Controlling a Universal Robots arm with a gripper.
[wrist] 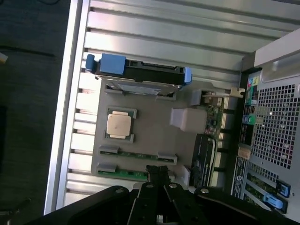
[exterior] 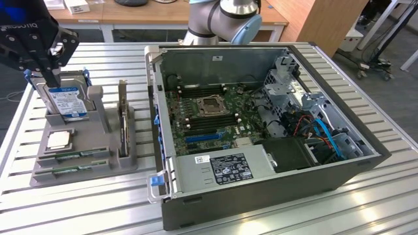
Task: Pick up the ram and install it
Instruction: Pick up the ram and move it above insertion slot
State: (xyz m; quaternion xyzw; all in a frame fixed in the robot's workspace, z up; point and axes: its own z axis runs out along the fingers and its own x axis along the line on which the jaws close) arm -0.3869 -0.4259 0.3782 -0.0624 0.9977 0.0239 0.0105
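The gripper (exterior: 47,73) hangs in front of the hard drive (exterior: 67,102), which stands upright at one end of the grey holder (exterior: 91,142). Its fingers are pressed together with nothing between them. The ram (exterior: 67,170) stands on its long edge in a clipped slot along the holder's edge farthest from the hard drive. A second stick (exterior: 73,156) sits just beside it in a parallel slot. The clips at each end seem meant to keep both sticks square and in a known place, so fingers can come down across their narrow width. In the wrist view the closed fingertips (wrist: 158,174) line up over the ram, but the exterior view shows the gripper well above the holder, so this reads as an approach with no contact made. The processor (exterior: 58,139) rests in its own pocket between the sticks and the drive. The open computer case (exterior: 261,200) stands just beside the holder on the table, its motherboard (exterior: 216,110) facing up, presumably so a stick can be pressed straight down into it
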